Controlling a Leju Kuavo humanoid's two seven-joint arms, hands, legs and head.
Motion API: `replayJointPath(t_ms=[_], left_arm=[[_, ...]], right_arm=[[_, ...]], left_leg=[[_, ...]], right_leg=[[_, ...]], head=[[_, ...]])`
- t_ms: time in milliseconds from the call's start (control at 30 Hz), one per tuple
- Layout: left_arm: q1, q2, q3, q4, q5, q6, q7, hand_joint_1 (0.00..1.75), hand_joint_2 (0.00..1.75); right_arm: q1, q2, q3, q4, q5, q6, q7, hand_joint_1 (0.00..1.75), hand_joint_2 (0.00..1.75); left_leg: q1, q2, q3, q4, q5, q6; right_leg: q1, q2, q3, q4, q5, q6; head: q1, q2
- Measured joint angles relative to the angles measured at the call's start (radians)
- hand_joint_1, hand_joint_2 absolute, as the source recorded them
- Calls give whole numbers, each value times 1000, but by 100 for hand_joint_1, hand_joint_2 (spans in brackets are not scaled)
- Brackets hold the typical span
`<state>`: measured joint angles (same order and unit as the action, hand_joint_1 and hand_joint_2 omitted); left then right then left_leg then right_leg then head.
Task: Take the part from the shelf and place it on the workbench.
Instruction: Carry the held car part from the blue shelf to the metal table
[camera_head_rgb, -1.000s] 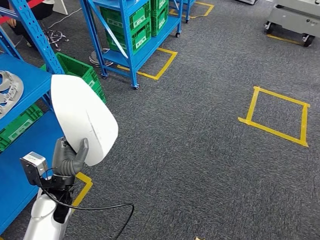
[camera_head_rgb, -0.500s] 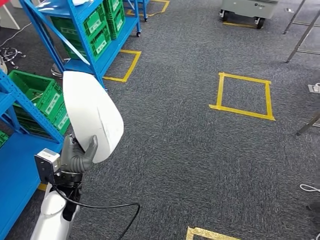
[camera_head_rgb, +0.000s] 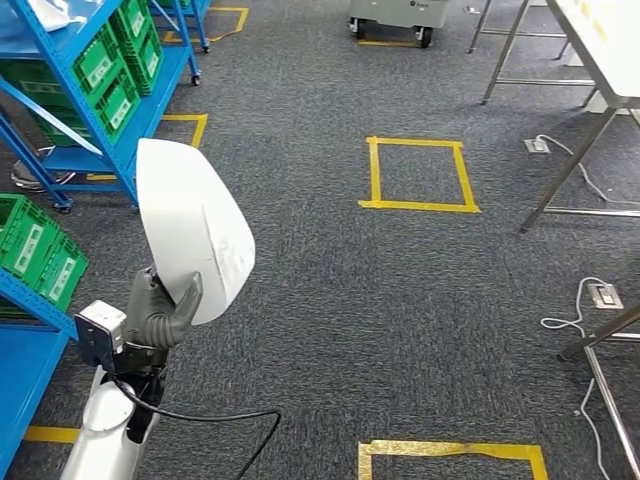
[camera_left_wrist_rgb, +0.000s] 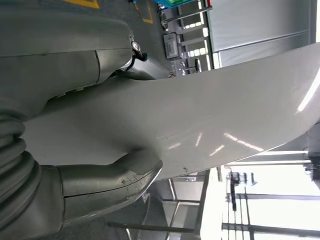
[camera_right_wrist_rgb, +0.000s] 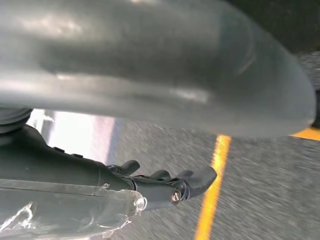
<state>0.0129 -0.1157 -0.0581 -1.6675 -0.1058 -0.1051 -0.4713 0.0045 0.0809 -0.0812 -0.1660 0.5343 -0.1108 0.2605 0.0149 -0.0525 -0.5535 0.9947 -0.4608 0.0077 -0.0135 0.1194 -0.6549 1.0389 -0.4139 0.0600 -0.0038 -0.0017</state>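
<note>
A large white curved shell part stands upright at the lower left of the head view. My left hand grips its lower edge, thumb across the near face. Close up, the part runs between the grey thumb and the fingers behind it. The workbench, with a white top on metal legs, is at the far right, well away from the part. My right hand hangs over the carpet, fingers bent and close together, with nothing in it.
Blue shelves with green crates stand at the left. Yellow tape squares mark the grey carpet, with another near my feet. A wheeled cart is at the back. Cables and a floor socket lie under the bench.
The camera has turned right: the shelves slid off to the left and the workbench came in at the right. My left hand still holds the white part the same way.
</note>
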Motion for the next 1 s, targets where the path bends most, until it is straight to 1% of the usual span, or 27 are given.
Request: replayJointPath(t_ms=[33, 67, 100, 133, 167, 200, 233, 300, 333, 367, 400, 467, 500, 533, 567, 600, 633, 667, 700, 733, 767, 800, 833, 867, 900, 967, 1000], left_arm=[[-1, -1, -1, -1, 15, -4, -12, 175, 175], [-1, -2, 0, -3, 35, -11, -23, 175, 175], [-1, -4, 1, -5, 54, -17, -31, 175, 175], [-1, -6, 3, -7, 67, -20, -31, 175, 175], [-1, -7, 4, -8, 72, -20, -26, 175, 175], [-1, -10, 5, -9, 72, -18, -20, 175, 175], [-2, -12, 6, -9, 71, -15, -15, 175, 175], [-3, -14, 9, -9, 70, -10, -11, 175, 175], [-4, -15, 11, -9, 71, -7, -10, 175, 175], [-5, -15, 13, -9, 71, -5, -10, 175, 175], [-5, -15, 15, -9, 71, -2, -10, 175, 175], [-4, -16, 18, -11, 69, 2, -14, 175, 175], [-3, -17, 19, -13, 64, 4, -16, 175, 175], [-2, -18, 18, -17, 57, 6, -17, 175, 175], [-2, -19, 17, -20, 49, 9, -16, 175, 175], [-1, -20, 16, -23, 43, 13, -15, 175, 175], [1, -20, 15, -24, 38, 16, -13, 175, 175], [2, -20, 14, -24, 35, 20, -12, 175, 175], [3, -20, 14, -24, 34, 23, -12, 175, 175], [4, -20, 13, -24, 35, 26, -12, 175, 175], [4, -20, 13, -24, 37, 29, -11, 175, 175], [4, -19, 13, -24, 40, 31, -10, 175, 175], [4, -19, 13, -25, 42, 33, -10, 175, 175], [4, -19, 13, -25, 43, 34, -8, 175, 175], [4, -19, 13, -26, 44, 35, -7, 175, 175], [4, -19, 13, -26, 44, 39, -2, 175, 175], [4, -19, 12, -27, 43, 43, 1, 175, 175]], right_arm=[[-1, 0, 0, 0, 1, 2, 0, 0, 0], [-2, 0, 0, 0, 3, 4, 0, 0, 0], [-3, 0, 0, 0, 5, 6, 1, 0, 0], [-4, 1, 0, 0, 9, 6, 2, 0, 0], [-5, 2, 0, 0, 12, 6, 3, 0, 0], [-5, 3, 0, 0, 15, 4, 3, 0, 0], [-4, 3, 0, 0, 18, 1, 1, 0, 0], [-5, 5, 0, 0, 21, -6, -6, 0, 0], [-6, 8, 0, -1, 21, -11, -14, 0, 0], [-7, 11, -1, -2, 19, -17, -22, 0, 0], [-9, 14, -4, -2, 16, -24, -31, 0, 0], [-11, 17, -15, -4, 8, -37, -46, 0, 0], [-11, 17, -20, -4, 6, -41, -47, 0, 0], [-11, 17, -24, -4, 5, -44, -43, 0, 0], [-11, 17, -26, -4, 5, -46, -34, 0, 0], [-12, 17, -28, -4, 6, -47, -26, 0, 0], [-13, 17, -31, -4, 6, -48, -19, 0, 0], [-13, 17, -33, -4, 6, -49, -15, 0, 0], [-13, 17, -37, -4, 5, -50, -13, 0, 0], [-11, 17, -41, -4, 1, -53, -14, 0, 0], [-10, 17, -47, -5, -5, -58, -16, 0, 0], [-9, 17, -53, -5, -13, -62, -20, 0, 0], [-9, 17, -60, -6, -19, -65, -23, 0, 0], [-9, 17, -66, -7, -22, -68, -26, 0, 0], [-8, 17, -71, -7, -25, -70, -28, 0, 0], [-2, 17, -80, -8, -30, -72, -31, 0, 0], [0, 17, -86, -8, -32, -73, -31, 0, 0]], left_leg=[[0, 15, 2, -4, 2, 5], [-3, 30, 2, -5, 2, 9], [-6, 46, 3, -5, 1, 11], [-7, 63, 3, -4, 0, 11], [-8, 79, 4, -4, -1, 11], [-8, 94, 5, -4, -3, 10], [-8, 107, 7, -4, -6, 7], [-12, 129, 15, -3, -14, -3], [-15, 138, 19, -1, -18, -9], [-18, 147, 22, 0, -22, -15], [-20, 158, 25, 0, -24, -20], [-15, 174, 33, -2, -31, -31], [-12, 162, 33, 5, -40, -36], [-9, 137, 25, 29, -59, -40], [-7, 106, 4, 74, -86, -41], [-7, 79, -30, 140, -117, -40], [-8, 66, -69, 210, -144, -39], [-9, 61, -102, 264, -157, -36], [-10, 58, -122, 287, -149, -32], [-11, 54, -124, 271, -122, -27], [-12, 47, -108, 222, -82, -21], [-13, 29, -83, 157, -40, -17], [-11, 8, -57, 93, -11, -14], [-11, -9, -39, 49, 5, -13], [-11, -20, -29, 25, 9, -13], [-12, -7, -26, 15, 9, -8], [-11, 4, -24, 11, 11, -2]], right_leg=[[2, -36, -21, 41, -24, 2], [4, -74, -50, 102, -57, 5], [3, -95, -84, 172, -89, 8], [2, -105, -110, 229, -110, 10], [1, -111, -121, 256, -114, 12], [0, -115, -111, 243, -100, 13], [-2, -123, -81, 193, -73, 15], [-3, -174, -3, 62, -26, 16], [-3, -197, 23, 20, -15, 12], [-1, -212, 33, 1, -13, 4], [1, -210, 32, 2, -14, -5], [3, -180, 29, 0, -12, -22], [3, -165, 30, -2, -12, -29], [2, -151, 31, -3, -10, -35], [2, -138, 33, -5, -10, -40], [3, -124, 33, -5, -10, -45], [4, -109, 32, -5, -10, -48], [6, -93, 33, -5, -10, -50], [8, -76, 34, -5, -11, -51], [10, -59, 35, -5, -11, -51], [10, -43, 37, -5, -11, -51], [9, -29, 39, -5, -11, -50], [10, -15, 38, -3, -12, -48], [10, -3, 35, -2, -11, -44], [9, 8, 32, -2, -10, -38], [6, 26, 26, -7, -7, -25], [7, 15, 22, -4, -10, -20]], head=[[3, 0], [6, 0], [8, 0], [7, 0], [7, 0], [7, 0], [7, 0], [8, 0], [7, 0], [6, 0], [3, 0], [-2, 0], [-4, 0], [-6, 0], [-8, 0], [-10, 0], [-11, 0], [-12, 0], [-12, 0], [-12, 0], [-12, 0], [-11, 0], [-11, 0], [-11, 0], [-11, 0], [-10, 0], [-10, 0]])
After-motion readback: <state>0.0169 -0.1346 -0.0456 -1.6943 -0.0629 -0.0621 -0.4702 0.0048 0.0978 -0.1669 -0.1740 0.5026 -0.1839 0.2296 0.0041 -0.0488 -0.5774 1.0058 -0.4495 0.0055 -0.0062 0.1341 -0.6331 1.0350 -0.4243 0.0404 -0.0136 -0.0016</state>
